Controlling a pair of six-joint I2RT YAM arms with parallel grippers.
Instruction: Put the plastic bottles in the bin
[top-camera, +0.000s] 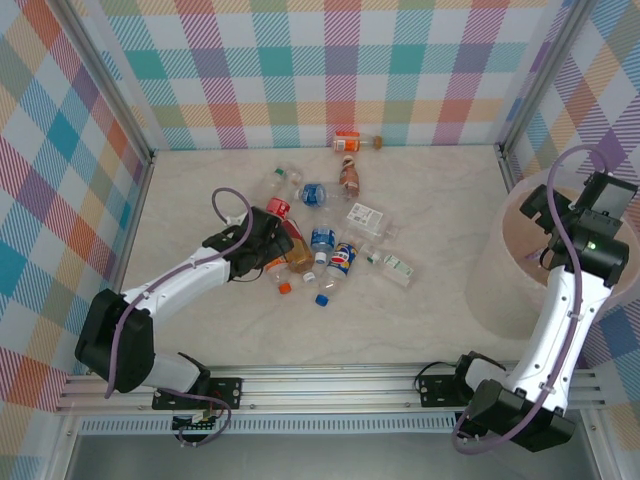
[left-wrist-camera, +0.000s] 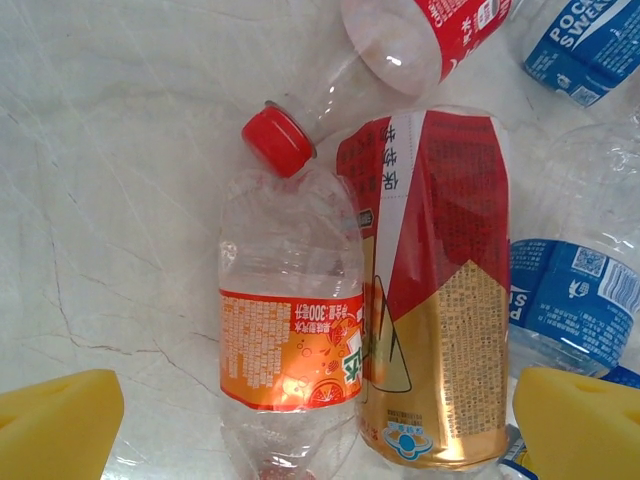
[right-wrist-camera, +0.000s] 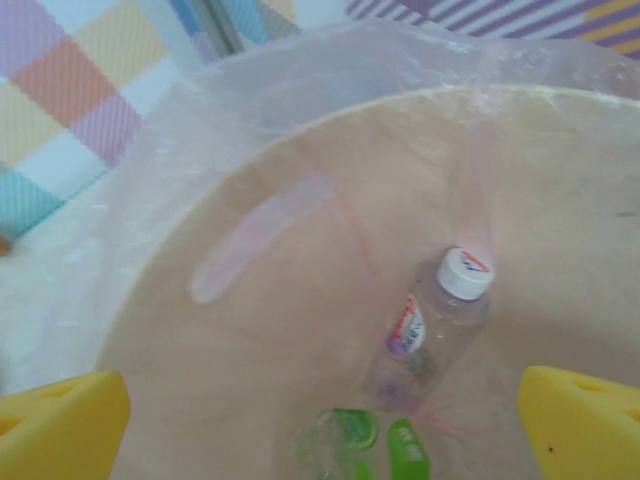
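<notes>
The left hand (left-wrist-camera: 320, 430) is wide open and holds nothing. It hangs low over the pile of bottles (top-camera: 320, 240) in the middle of the tabletop (top-camera: 430, 320). Right under it, between its yellow pads (left-wrist-camera: 55, 425), lie two bottles side by side and touching. One is the orange-label bottle (left-wrist-camera: 290, 350), clear and a bit squashed. The other is the red and gold bottle (left-wrist-camera: 440, 300), which is fatter. Both point away from the hand, so the pads sit across their sides. A red cap (left-wrist-camera: 277, 138) lies at the far end of the orange-label bottle. I think a squeeze here would catch both bottles at once. The right hand (right-wrist-camera: 320, 420) is over the bin (top-camera: 495, 270) at the right side, well apart from the pile. It is open and empty too. Down in the bin lies a white-cap bottle (right-wrist-camera: 440, 320), next to something green.
</notes>
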